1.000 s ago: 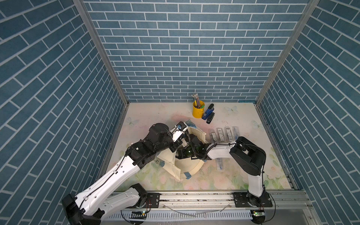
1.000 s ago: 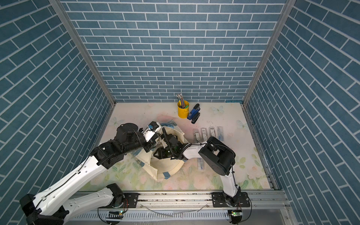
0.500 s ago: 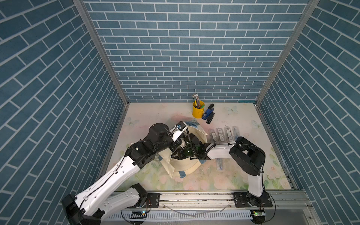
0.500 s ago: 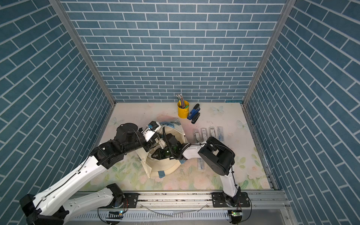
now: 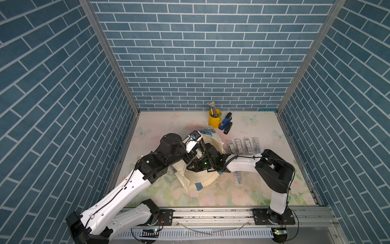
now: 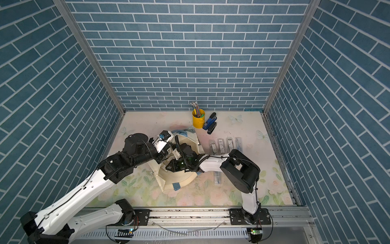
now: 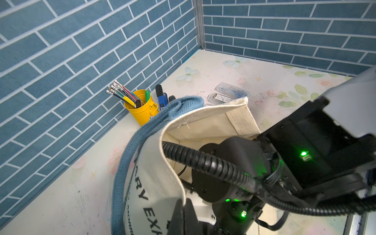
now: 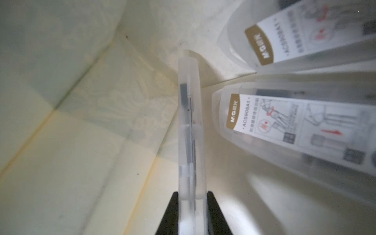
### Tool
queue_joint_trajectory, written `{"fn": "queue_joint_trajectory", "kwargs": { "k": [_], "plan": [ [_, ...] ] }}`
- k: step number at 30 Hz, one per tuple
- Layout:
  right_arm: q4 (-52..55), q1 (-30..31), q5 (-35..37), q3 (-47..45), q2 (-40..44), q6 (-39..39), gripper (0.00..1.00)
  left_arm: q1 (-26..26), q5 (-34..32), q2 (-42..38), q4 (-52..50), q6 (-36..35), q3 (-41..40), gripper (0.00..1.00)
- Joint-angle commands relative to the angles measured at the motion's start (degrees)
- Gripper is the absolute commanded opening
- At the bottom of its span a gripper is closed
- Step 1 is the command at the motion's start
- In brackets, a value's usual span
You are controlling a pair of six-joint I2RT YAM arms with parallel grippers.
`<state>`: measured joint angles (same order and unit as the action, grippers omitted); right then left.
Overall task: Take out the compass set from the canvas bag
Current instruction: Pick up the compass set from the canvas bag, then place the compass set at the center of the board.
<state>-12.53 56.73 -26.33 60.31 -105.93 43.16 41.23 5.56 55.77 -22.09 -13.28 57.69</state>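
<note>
The cream canvas bag stands open in the middle of the table in both top views, its blue strap draped over the rim. My left gripper is shut on the bag's rim and holds the mouth open. My right arm reaches into the bag from the right. Inside, my right gripper is shut on a translucent compass set standing edge-on between the fingers. Two more labelled compass sets lie beside it on the bag's floor.
A yellow pencil cup and a blue stapler stand near the back wall. Several clear cases lie in a row right of the bag. One more case lies under my right arm. Brick walls close three sides.
My right gripper's jaws have closed onto the compass set inside the bag. The bag's near side has shifted slightly. The left gripper has kept its hold on the rim.
</note>
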Motion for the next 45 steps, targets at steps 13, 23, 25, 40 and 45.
{"fn": "queue_joint_trajectory", "kwargs": {
  "k": [13, 23, 25, 40, 45],
  "plan": [
    [19.5, -0.4, 13.5, -7.3, 24.3, -4.9, 0.05, 0.6, -2.7, -2.4, 2.3, 2.4, -1.4, 0.00],
    [32.1, -0.5, 14.0, -10.8, 41.3, -4.4, 0.04, 0.6, -5.4, -0.6, 4.3, 4.7, 0.1, 0.00],
    [35.1, -0.5, 13.9, -12.7, 46.4, -4.7, 0.02, 0.5, -5.3, 0.0, 4.7, 5.6, 0.2, 0.00],
    [75.7, -1.6, 42.8, -11.0, 75.2, 3.9, 0.00, 0.5, -7.5, 0.9, 5.4, 7.7, -0.3, 0.00],
    [74.8, -8.1, 42.8, -12.4, 67.7, 2.9, 0.00, 0.5, -7.2, 1.3, 4.4, 7.1, 0.8, 0.00]
  ]
}}
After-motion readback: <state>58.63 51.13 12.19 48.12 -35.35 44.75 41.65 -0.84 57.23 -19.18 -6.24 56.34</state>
